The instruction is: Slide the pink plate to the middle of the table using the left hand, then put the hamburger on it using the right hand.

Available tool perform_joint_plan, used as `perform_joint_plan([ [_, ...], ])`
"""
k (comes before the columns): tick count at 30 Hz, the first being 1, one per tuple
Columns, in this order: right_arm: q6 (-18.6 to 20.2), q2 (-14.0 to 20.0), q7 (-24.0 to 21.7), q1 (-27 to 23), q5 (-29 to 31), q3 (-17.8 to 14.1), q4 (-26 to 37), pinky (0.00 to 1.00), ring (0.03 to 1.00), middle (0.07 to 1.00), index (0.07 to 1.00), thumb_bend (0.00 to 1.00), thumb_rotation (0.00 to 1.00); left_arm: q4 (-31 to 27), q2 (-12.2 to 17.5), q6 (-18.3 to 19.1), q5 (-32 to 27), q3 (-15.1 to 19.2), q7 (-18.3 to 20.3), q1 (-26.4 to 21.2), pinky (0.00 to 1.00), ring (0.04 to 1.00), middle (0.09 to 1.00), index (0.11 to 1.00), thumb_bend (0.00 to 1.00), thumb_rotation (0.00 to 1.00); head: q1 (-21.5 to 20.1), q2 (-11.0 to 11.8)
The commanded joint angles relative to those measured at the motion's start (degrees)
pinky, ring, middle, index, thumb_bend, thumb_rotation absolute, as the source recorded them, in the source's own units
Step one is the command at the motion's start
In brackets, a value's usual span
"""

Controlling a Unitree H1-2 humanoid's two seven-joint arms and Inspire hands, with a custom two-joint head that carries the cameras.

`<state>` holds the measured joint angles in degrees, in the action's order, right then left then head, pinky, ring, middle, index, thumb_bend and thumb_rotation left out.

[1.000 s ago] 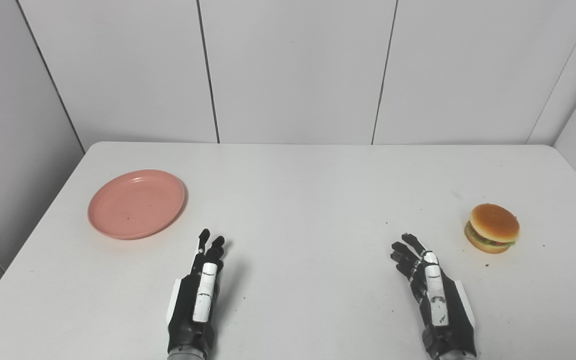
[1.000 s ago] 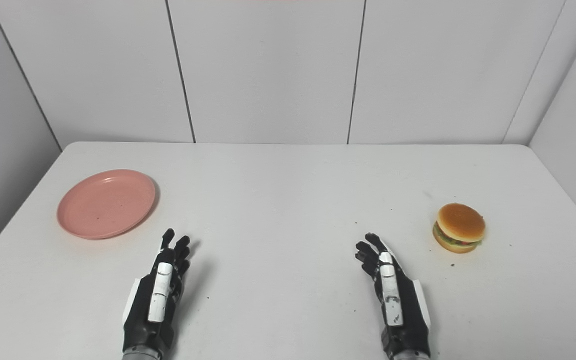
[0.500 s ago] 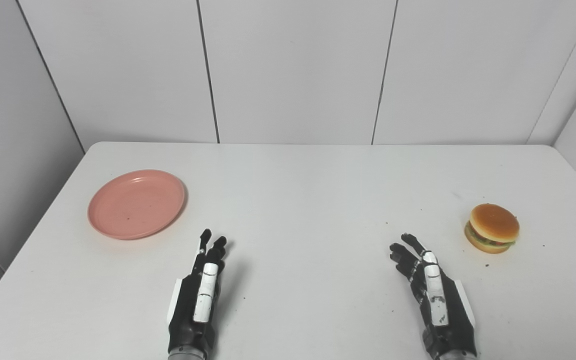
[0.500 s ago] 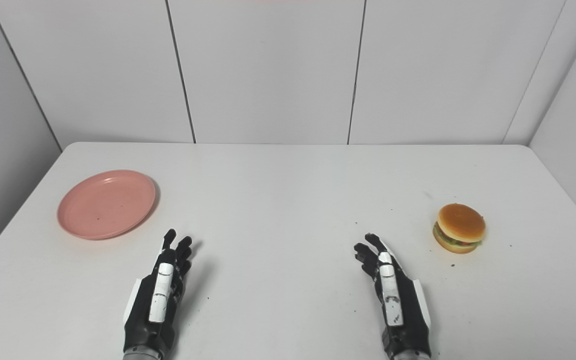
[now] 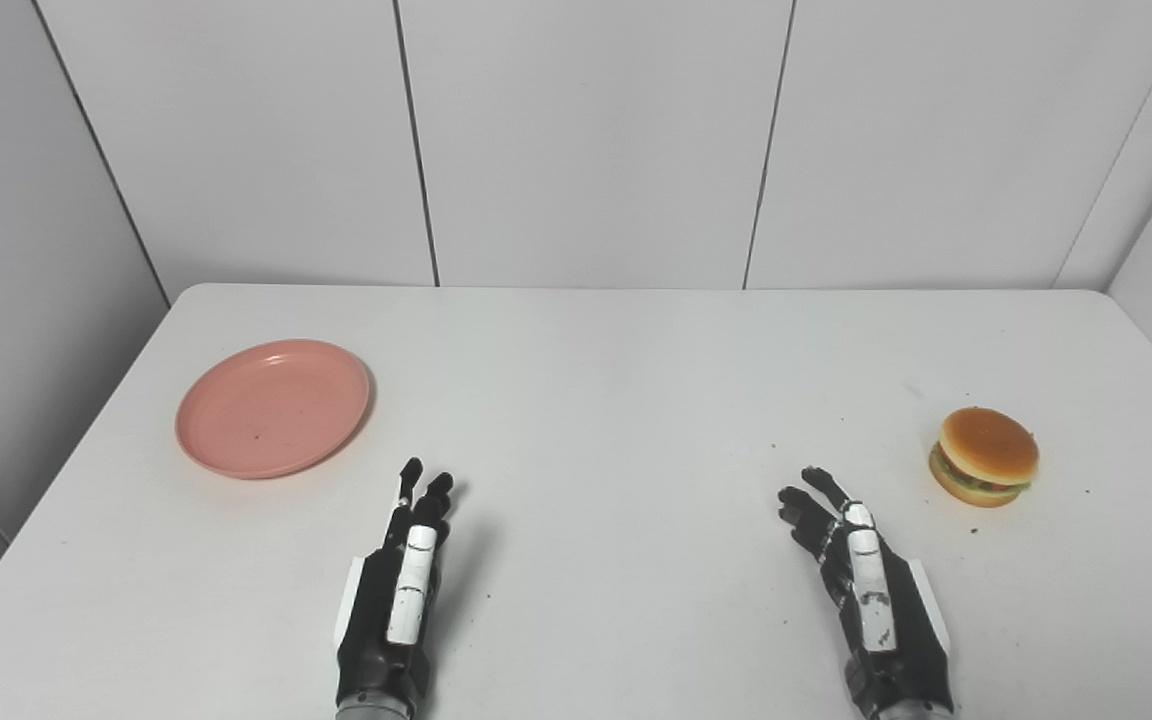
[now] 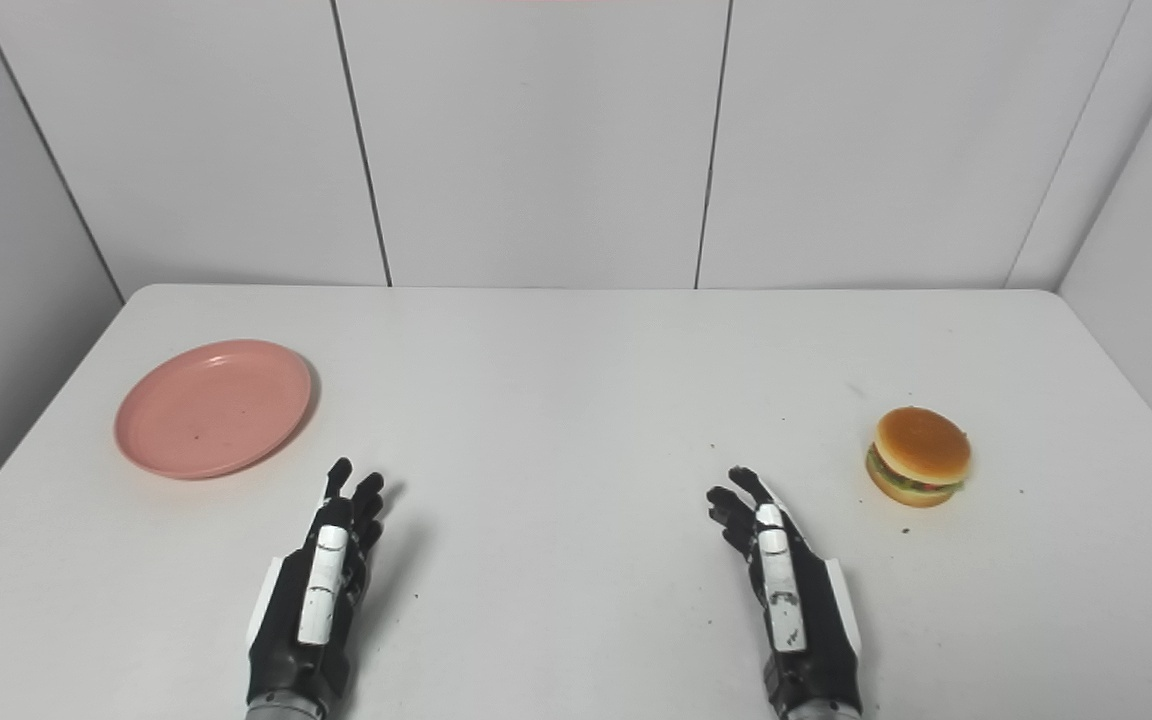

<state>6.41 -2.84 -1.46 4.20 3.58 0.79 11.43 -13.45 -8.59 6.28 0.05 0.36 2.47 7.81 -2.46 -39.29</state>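
A pink plate (image 5: pixel 273 408) lies empty at the left side of the white table (image 5: pixel 616 370). A hamburger (image 5: pixel 984 456) sits at the right side. My left hand (image 5: pixel 398 585) rests low near the front edge, right of and nearer than the plate, open and empty with fingers stretched forward. My right hand (image 5: pixel 861 590) is near the front edge, left of and nearer than the hamburger, open and empty with fingers slightly spread. Both hands also show in the right eye view, left hand (image 6: pixel 321 590) and right hand (image 6: pixel 784 595).
White panelled walls (image 5: pixel 586 140) stand behind the table and along both sides. Small dark specks dot the table top near the hamburger.
My right hand has drifted very slightly to the left. Plate, hamburger and left hand are unchanged.
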Motion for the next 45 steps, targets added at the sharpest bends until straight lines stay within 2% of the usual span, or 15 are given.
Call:
perform_joint_plan([
  [1,1.50,0.61,-0.70,0.42,0.06,0.63,1.18,0.90,0.834,0.797,0.853,0.81,1.00,-1.31,2.26,0.22,-0.51,-0.54,0.82,-0.11,1.00,0.982,0.948,0.993,0.78,0.89,0.07,-0.01],
  [16,1.75,0.96,-0.72,0.32,0.13,0.95,0.99,0.91,0.842,0.795,0.860,0.82,1.00,-0.95,2.30,-0.01,-0.57,-0.52,0.87,-0.20,1.00,0.982,0.951,0.996,0.80,0.89,0.10,0.09],
  [21,0.51,1.42,-1.14,0.43,0.66,0.75,0.00,0.91,0.838,0.802,0.860,0.81,1.00,0.07,1.90,-0.72,-0.55,-0.73,0.77,-0.06,1.00,0.977,0.947,0.989,0.78,0.89,2.57,1.71],
  [28,-2.77,3.22,-2.60,-0.06,2.38,-0.63,-3.97,0.90,0.840,0.801,0.861,0.80,1.00,3.25,0.27,-3.21,1.45,-2.06,-0.75,-0.15,1.00,0.968,0.938,0.983,0.77,0.87,7.36,5.68],
  [29,-3.49,3.57,-2.94,-0.20,2.72,-0.92,-4.87,0.90,0.839,0.800,0.860,0.80,1.00,4.04,0.03,-3.77,1.82,-2.39,-1.17,-0.25,1.00,0.967,0.937,0.985,0.76,0.88,8.66,6.98],
  [30,-4.04,3.81,-3.18,-0.30,2.96,-1.10,-5.47,0.90,0.838,0.800,0.860,0.81,1.00,4.57,-0.11,-4.17,2.05,-2.63,-1.48,-0.33,1.00,0.966,0.937,0.988,0.76,0.88,8.66,6.98],
  [31,-4.73,4.14,-3.59,-0.36,3.47,-1.41,-6.26,0.91,0.837,0.800,0.860,0.81,1.00,5.35,-0.40,-4.89,2.34,-2.97,-1.79,-0.37,1.00,0.965,0.937,0.988,0.76,0.88,10.00,8.26],
  [32,-5.22,4.37,-3.86,-0.40,3.84,-1.60,-6.79,0.91,0.842,0.803,0.863,0.79,1.00,5.90,-0.56,-5.45,2.51,-3.23,-2.03,-0.40,1.00,0.966,0.938,0.993,0.74,0.89,10.00,8.26],
  [33,-5.94,4.78,-4.27,-0.56,4.29,-1.90,-7.73,0.91,0.843,0.804,0.864,0.78,1.00,6.90,-0.76,-6.52,2.78,-3.64,-2.20,-0.54,1.00,0.967,0.940,0.995,0.73,0.89,11.62,9.81],
  [39,-9.60,6.67,-5.97,-2.09,6.17,-3.03,-13.19,0.93,0.859,0.813,0.878,0.77,1.00,12.82,-1.66,-11.98,4.68,-5.15,-4.00,-1.92,1.00,0.966,0.941,1.000,0.61,0.91,15.24,13.85],
  [43,-11.63,7.37,-6.69,-3.47,6.96,-3.48,-17.12,0.95,0.875,0.819,0.895,0.76,1.00,16.75,-2.00,-14.97,5.72,-5.64,-5.39,-3.23,1.00,0.967,0.942,1.000,0.61,0.92,17.11,17.16],
  [45,-12.50,7.63,-6.90,-4.12,7.16,-3.60,-18.81,0.96,0.880,0.824,0.899,0.76,1.00,18.27,-2.05,-16.06,6.05,-5.80,-5.86,-3.79,1.00,0.968,0.944,1.000,0.61,0.92,17.41,17.87],
])
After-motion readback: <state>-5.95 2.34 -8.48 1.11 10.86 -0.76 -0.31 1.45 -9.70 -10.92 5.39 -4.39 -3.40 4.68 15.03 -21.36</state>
